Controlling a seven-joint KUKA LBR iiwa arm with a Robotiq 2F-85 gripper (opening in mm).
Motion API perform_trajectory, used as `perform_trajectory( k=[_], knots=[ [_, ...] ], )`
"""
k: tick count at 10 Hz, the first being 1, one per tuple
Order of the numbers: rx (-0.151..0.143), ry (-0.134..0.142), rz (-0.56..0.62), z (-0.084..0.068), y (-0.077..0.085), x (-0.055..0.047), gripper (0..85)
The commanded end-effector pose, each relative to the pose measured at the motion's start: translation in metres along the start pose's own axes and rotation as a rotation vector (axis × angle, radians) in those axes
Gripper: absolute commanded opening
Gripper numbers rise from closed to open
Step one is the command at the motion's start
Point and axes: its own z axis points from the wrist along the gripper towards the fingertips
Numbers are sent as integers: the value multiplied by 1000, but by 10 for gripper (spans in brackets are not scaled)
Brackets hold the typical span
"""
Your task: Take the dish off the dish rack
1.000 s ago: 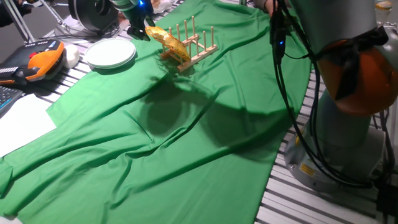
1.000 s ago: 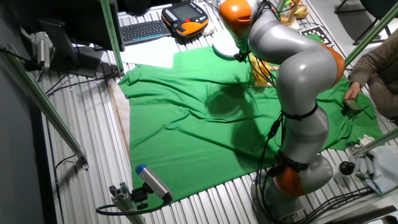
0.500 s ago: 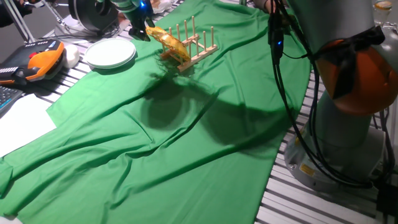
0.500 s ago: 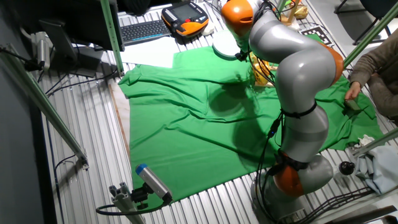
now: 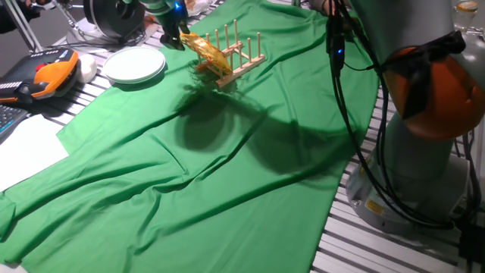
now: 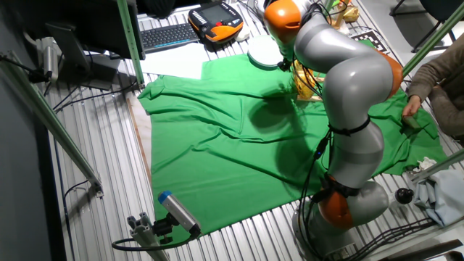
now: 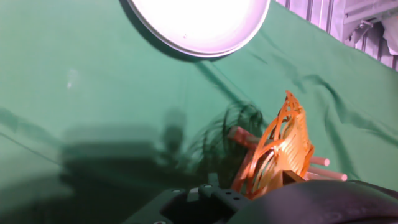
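Observation:
The golden wicker dish (image 5: 204, 48) stands tilted on edge in the light wooden dish rack (image 5: 235, 62) at the far side of the green cloth. My gripper (image 5: 173, 33) is at the dish's upper left rim, close against it; I cannot tell whether the fingers hold it. In the hand view the dish (image 7: 281, 152) shows at the lower right among the rack's pegs (image 7: 241, 137), just above the dark gripper body; the fingertips are hidden. In the other fixed view the arm covers only part of the gripper, and only a bit of the dish (image 6: 304, 81) shows.
Stacked white plates (image 5: 134, 65) lie just left of the rack, also in the hand view (image 7: 199, 22). An orange teach pendant (image 5: 45, 74) and a keyboard (image 6: 168, 35) lie off the cloth. The arm's base (image 5: 424, 152) stands at the right. The cloth (image 5: 212, 174) is wrinkled.
The arm has shifted slightly, and its shadow on the cloth has moved with it. The dish and the rack stand as before.

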Motion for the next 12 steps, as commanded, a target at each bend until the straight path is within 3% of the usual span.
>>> perform_trajectory(
  k=[1,2,3,4,5,6,9,12],
  knots=[
    [-2,-3,-6,3,-5,2,510],
    [-1,-9,-15,7,-10,5,510],
    [1,0,-37,6,-16,8,340],
    [1,25,-52,1,-18,9,340],
    [-3,43,-77,-2,-19,9,0],
    [-17,56,-99,-2,-19,9,0],
    [-20,40,-167,-2,-18,9,0],
    [-20,70,-212,-12,-21,12,0]
  ],
)
